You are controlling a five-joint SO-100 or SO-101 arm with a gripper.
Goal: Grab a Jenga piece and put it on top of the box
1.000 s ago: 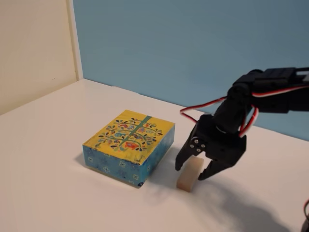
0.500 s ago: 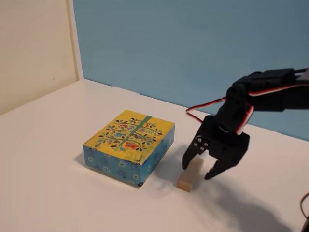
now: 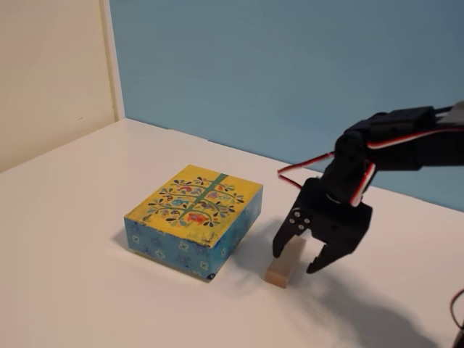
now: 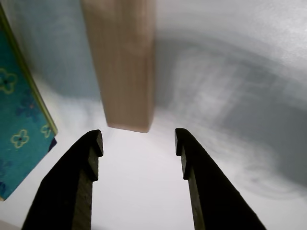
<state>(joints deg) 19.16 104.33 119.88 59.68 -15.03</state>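
Jenga piece [image 4: 125, 67] is seen lying flat on the white table [image 3: 65, 290], just below and ahead of the claw [image 3: 299, 260], whose two black fingers [image 4: 79, 182] are spread open and empty. In the wrist view, the block's near end is lined up with the gap between the fingertips, though it is not yet enclosed by them. In the fixed view, one finger is seen at the block's upper end and the other beside it; whether contact is made cannot be told. Beyond the block, to the claw's left in the wrist view, the box [image 3: 196, 217] is set, nothing resting on its lid. The grasp, the lift and the placing are judged to be left.
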